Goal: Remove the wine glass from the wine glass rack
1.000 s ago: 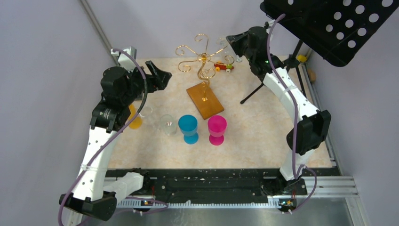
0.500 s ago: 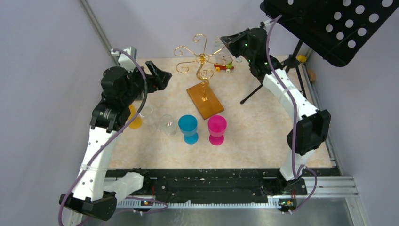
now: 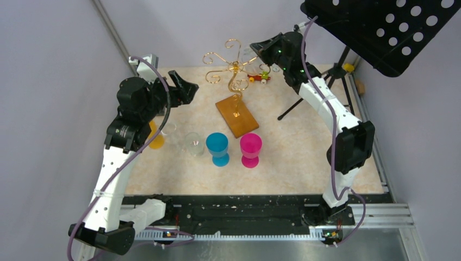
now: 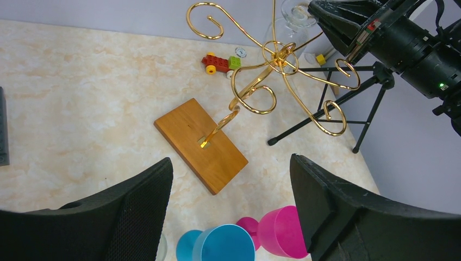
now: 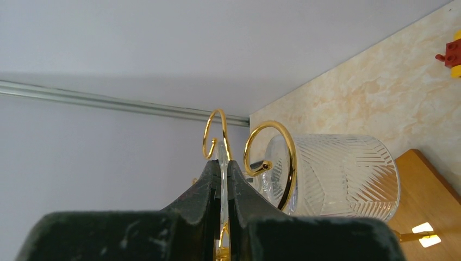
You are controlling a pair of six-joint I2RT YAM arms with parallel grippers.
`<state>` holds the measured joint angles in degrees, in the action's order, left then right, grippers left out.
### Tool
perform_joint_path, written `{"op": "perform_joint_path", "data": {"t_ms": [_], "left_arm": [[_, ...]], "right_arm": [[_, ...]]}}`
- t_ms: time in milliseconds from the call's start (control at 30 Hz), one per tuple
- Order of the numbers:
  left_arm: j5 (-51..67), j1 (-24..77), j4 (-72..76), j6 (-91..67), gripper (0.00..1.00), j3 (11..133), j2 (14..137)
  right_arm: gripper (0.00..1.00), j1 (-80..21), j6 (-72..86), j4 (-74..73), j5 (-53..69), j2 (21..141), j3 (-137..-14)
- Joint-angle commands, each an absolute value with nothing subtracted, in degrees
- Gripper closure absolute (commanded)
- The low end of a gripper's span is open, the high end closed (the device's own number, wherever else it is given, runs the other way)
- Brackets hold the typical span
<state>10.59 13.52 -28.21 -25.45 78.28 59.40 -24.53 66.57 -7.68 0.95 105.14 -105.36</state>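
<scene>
Wine glass [image 5: 331,174], clear with cut lines in its bowl. Sits up high on the wine glass rack [image 4: 274,54], in among the gold curls on the side facing the right arm. Bowl just beside 1 of the curls.

Right claw [image 5: 222,179] up at the top of the rack. Squeezed almost fully shut, with a thin clear bit of the wine glass pinched between its 2 fingers [image 5: 201,190]. Cannot tell if that bit is the stem or the foot.

Left claw [image 4: 231,163] wide open, with nothing in it. Hangs in the air over the left part of the tabletop [image 3: 304,141], well apart from the rack.

Thin gold stem of the rack stuck into a flat wooden base [image 3: 237,117] lying on the tabletop.

Nearer the arms than the base, a row of cups: orange cup [image 3: 157,142] half hidden under the left arm, clear cup [image 3: 193,142], blue cup [image 3: 217,144], pink cup [image 3: 250,145]. Blue and pink close together.

Small brick toy [image 3: 258,78] near the back edge, past the rack.

Black music stand [image 3: 380,27] with round holes at the far right, high over the right arm.
</scene>
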Motion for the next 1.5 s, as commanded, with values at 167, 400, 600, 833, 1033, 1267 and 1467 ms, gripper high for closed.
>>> {"op": "perform_joint_path", "data": {"t_ms": [167,400,600,833,1033,1267,1467], "left_arm": [[10.0,13.2,-26.6,-25.5,0.18,77.9,59.2],[9.8,13.2,-26.7,-25.3,0.18,77.8,59.1],[9.9,13.2,-26.7,-25.3,0.18,77.9,59.1],[9.8,13.2,-27.2,-25.1,0.18,78.1,58.8],[10.0,13.1,-27.4,-25.0,0.18,78.4,58.1],[11.6,13.1,-27.4,-25.1,0.18,78.4,57.4],[12.8,13.1,-27.3,-25.2,0.18,78.5,57.4]], "right_arm": [[1.0,-25.8,64.8,-3.8,1.8,108.2,-115.7],[1.0,-26.4,63.5,-6.2,-1.0,111.4,-120.9],[1.0,-26.5,63.1,-4.7,-4.6,112.8,-122.5],[1.0,-26.2,62.1,-1.8,-9.0,113.4,-123.1],[1.0,-25.0,61.3,-0.7,-8.6,114.4,-125.6],[1.0,-24.0,55.7,1.1,-9.7,112.7,-126.2],[1.0,-22.9,54.6,2.3,-8.8,112.7,-126.4]]}}
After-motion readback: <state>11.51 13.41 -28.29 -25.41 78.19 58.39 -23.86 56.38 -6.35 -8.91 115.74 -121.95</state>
